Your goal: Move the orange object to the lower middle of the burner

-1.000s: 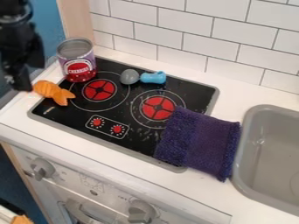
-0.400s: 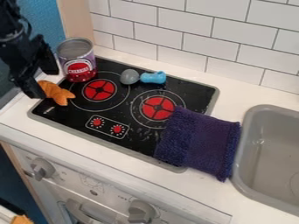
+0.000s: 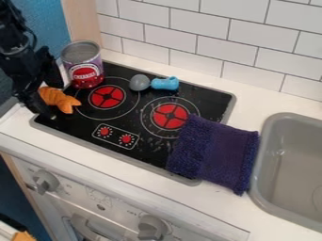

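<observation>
You had the black arm (image 3: 19,47) coming in from 10 o'clock, its upper part cut off at the view's edge; your pincer (image 3: 54,100) stood open, its two fingers apart on either side of the orange object (image 3: 61,100); the object's far left end was partly hidden behind the pincer, and you could not tell whether either finger touched it; at the bottom-left corner, a second orange piece (image 3: 24,236) was cut off and hard to make out.

The orange object lay on the cooktop's (image 3: 148,153) left edge, at 9 o'clock from the left burner (image 3: 107,96), its flared end pointing towards 4 o'clock; close by the pincer's upper finger stood the can (image 3: 82,66), upright at 11 o'clock from that burner and hiding part of the cooktop's corner; whether finger and can touched, you could not tell.

At 2 o'clock from the left burner lay a grey and blue toy (image 3: 165,84); the right burner (image 3: 170,116) sat at about 4 o'clock, its lower right rim covered by the purple cloth (image 3: 213,155), which overhung onto the white tabletop (image 3: 267,226); the grey sink (image 3: 267,155), at 3 o'clock in your view, was cut off by the edge.
</observation>
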`<state>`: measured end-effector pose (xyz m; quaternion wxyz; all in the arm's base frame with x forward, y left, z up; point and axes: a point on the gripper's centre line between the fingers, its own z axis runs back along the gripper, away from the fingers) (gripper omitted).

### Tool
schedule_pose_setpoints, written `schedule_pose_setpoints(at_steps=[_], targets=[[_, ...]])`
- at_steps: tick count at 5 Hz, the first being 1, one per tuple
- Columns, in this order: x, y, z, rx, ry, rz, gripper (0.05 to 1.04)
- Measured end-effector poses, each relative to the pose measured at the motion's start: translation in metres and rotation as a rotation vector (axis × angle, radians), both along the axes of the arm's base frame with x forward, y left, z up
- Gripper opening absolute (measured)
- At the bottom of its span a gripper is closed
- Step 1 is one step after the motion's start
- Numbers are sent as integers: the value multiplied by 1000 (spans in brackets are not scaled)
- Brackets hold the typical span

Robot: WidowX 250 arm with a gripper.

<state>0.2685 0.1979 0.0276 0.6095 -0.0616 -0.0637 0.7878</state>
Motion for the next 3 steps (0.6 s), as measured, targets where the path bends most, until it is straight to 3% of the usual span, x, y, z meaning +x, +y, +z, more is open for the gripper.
schedule_pose_setpoints(at_steps=[1, 2, 3], targets=[[4, -4, -7, 62, 98, -3, 976], [6, -3, -7, 115, 120, 10, 708], [7, -3, -6, 118, 116, 7, 470]])
